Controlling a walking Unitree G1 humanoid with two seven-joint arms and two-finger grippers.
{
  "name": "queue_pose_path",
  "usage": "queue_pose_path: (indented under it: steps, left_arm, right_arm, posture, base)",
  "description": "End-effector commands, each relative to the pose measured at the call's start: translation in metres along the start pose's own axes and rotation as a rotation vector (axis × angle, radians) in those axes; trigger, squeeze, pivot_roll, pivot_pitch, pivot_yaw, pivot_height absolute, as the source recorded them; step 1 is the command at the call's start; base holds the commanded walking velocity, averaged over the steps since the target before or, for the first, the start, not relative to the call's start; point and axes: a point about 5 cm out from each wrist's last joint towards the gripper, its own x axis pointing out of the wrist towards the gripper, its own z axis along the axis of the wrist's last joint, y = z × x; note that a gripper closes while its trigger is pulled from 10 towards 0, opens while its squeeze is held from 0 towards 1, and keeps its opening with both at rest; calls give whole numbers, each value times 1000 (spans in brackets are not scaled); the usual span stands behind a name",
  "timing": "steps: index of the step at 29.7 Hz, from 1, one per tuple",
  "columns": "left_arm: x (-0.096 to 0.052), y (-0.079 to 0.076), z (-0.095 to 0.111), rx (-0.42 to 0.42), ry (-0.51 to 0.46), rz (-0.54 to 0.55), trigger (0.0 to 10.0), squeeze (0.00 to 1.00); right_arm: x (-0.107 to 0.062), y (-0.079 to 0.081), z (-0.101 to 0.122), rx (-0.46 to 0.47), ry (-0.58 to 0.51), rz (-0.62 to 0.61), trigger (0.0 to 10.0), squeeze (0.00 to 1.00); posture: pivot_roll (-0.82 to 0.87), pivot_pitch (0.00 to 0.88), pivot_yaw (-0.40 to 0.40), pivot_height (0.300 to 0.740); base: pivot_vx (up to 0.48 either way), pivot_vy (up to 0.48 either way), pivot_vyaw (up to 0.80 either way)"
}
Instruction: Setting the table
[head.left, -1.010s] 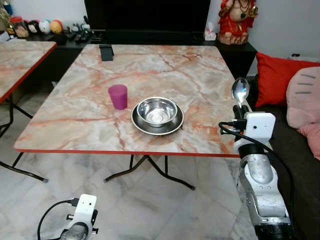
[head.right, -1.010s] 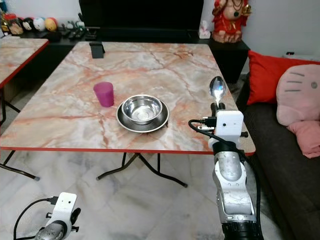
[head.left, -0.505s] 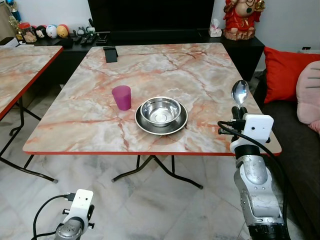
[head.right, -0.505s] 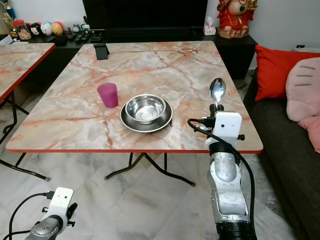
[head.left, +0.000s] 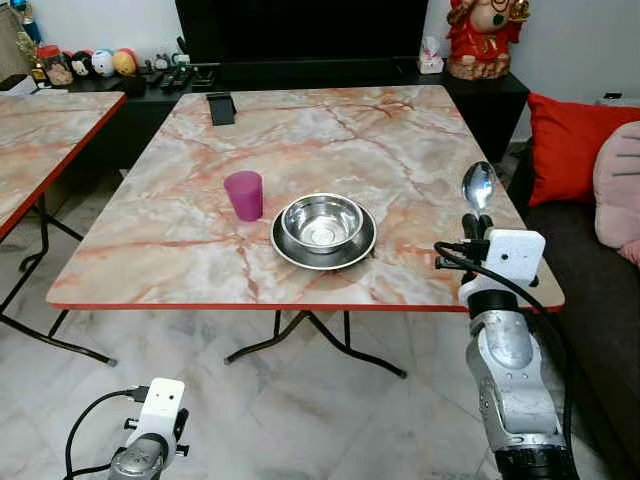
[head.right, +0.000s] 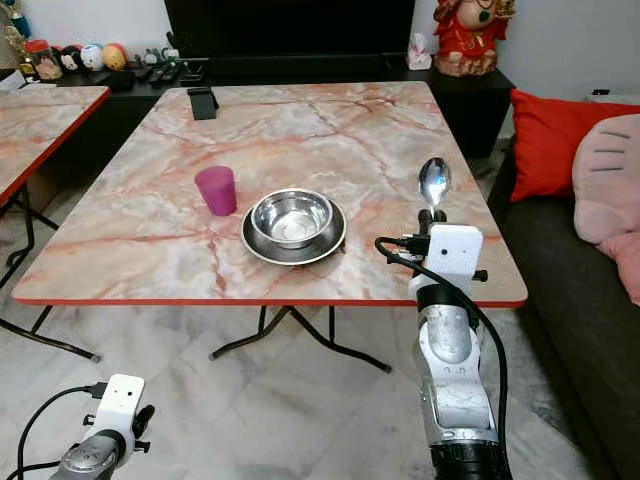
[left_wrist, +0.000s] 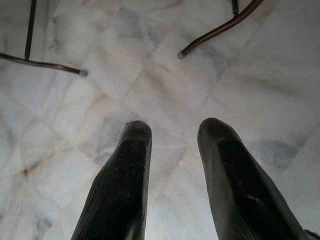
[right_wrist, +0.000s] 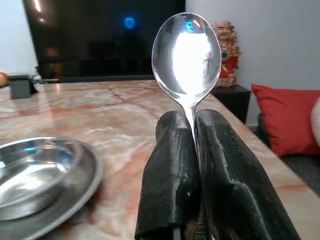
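My right gripper (head.left: 473, 222) is shut on a steel spoon (head.left: 478, 185), held upright with its bowl up, above the marble table's (head.left: 400, 150) near right part. In the right wrist view the spoon (right_wrist: 186, 55) rises from between the two pressed fingers (right_wrist: 172, 175). A steel bowl (head.left: 320, 220) sits in a steel plate (head.left: 290, 247) near the table's front middle, left of the spoon. A pink cup (head.left: 243, 194) stands just left of the plate. My left gripper (left_wrist: 172, 132) hangs low over the tiled floor, open and empty.
A small black holder (head.left: 220, 107) stands at the table's far left. A second marble table (head.left: 40, 130) is to the left, a dark sofa with a red cushion (head.left: 570, 150) to the right. A black TV unit (head.left: 300, 70) and a red figurine (head.left: 487, 35) are behind.
The view shifted as the camera moved during the first half second, then held. The right gripper keeps the spoon upright in much the same place.
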Motion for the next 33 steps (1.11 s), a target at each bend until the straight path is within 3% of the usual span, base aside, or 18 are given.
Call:
queue_pose_path:
  steps: [1, 21, 33]
  left_arm:
    - [-2, 5, -7, 12, 30, 6, 10000, 0]
    - [-2, 1, -7, 15, 34, 7, 10000, 0]
    - [-1, 0, -6, 10, 35, 8, 10000, 0]
  right_arm:
    - [1, 5, 3, 12, -16, 14, 10000, 0]
    - [0, 4, 3, 4, -13, 24, 10000, 0]
    - [1, 6, 4, -17, -17, 40, 10000, 0]
  posture:
    - [13, 0, 38, 740]
    - [11, 0, 31, 740]
    - [13, 0, 28, 740]
  base:
    - [0, 0, 0]
    - [0, 0, 0]
    - [260, 0, 42]
